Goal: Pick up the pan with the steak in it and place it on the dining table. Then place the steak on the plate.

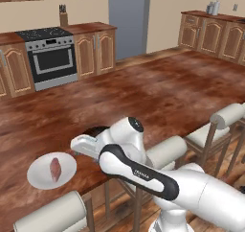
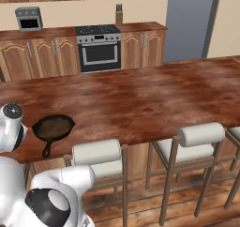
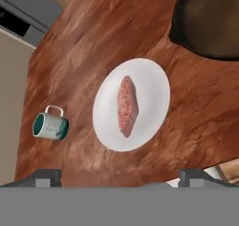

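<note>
A pinkish-red steak [image 3: 127,106] lies flat at the middle of a white plate [image 3: 155,85] on the reddish-brown desk [image 1: 158,89], its long axis running across the plate. The empty pan [image 2: 52,127] sits just beside it. The pincer [image 3: 120,175] hovers above, spread open and holding nothing. Judged done; lift straight up, clear of the mug [image 3: 50,125].
</note>
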